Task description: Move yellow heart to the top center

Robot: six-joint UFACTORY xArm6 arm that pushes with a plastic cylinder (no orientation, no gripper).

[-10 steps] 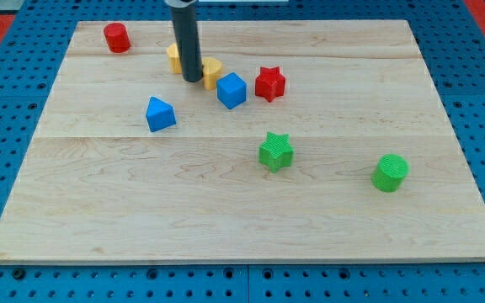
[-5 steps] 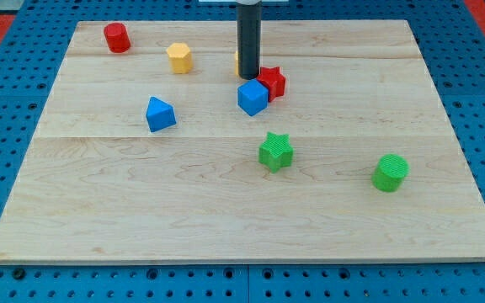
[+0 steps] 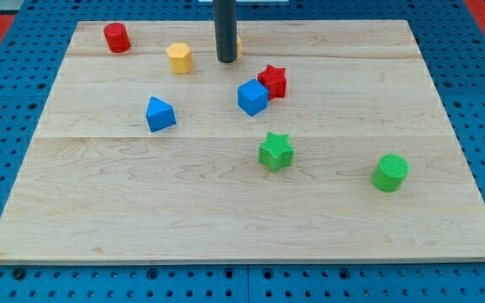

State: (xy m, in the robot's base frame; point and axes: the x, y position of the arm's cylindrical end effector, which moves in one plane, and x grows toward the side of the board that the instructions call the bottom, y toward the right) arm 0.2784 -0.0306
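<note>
Yellow heart (image 3: pixel 237 46): near the desk's (image 3: pixel 226 210) top edge, about centre, mostly hidden behind the rod
My tip (image 3: pixel 226 61): touching the heart's near side
Fingers: none, only a rod
Yellow hexagon block (image 3: pixel 179 57): left of tip

The only part of the robot in view is a straight, dark grey to black round rod (image 3: pixel 226 34), smooth and matte, with a faint lighter sheen running down its length on one side. It keeps one even thickness from where the view's top edge cuts it off down to its lower end. My tip (image 3: pixel 226 61) is blunt and flat, the same dark colour as the rest, with no taper. No cables, screws, labels or markings can be made out on the rod, and the arm above it lies outside the view.
</note>
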